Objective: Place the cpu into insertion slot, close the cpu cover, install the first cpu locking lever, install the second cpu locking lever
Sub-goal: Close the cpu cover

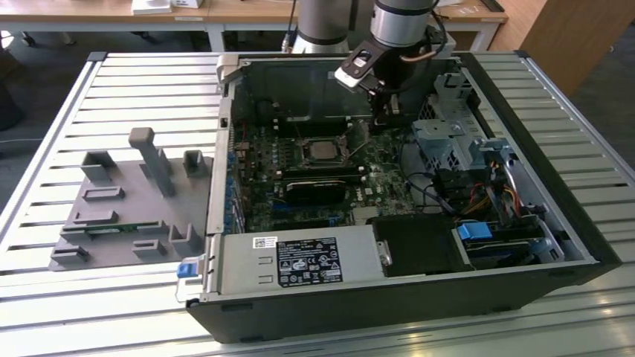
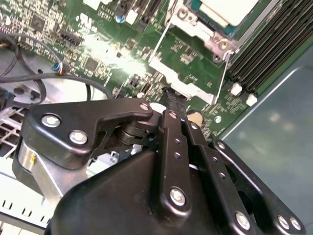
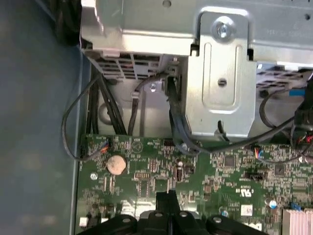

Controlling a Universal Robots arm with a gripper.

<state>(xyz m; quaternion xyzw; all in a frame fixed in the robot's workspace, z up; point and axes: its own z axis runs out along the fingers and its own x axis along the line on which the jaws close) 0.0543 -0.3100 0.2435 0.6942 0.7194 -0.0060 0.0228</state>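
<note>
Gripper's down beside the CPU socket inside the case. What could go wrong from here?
1. The gripper tips are low over the motherboard, near the thin locking lever. A slip off that wire could scrape the small parts around it.
2. Loose black cables hang from the drive cage at the board's edge. They might snag the wrist if it swings that way.

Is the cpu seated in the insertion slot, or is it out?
In. In the exterior view the cpu lies flat inside the insertion slot's metal rim; the second wrist view shows its pale top there too.
</note>
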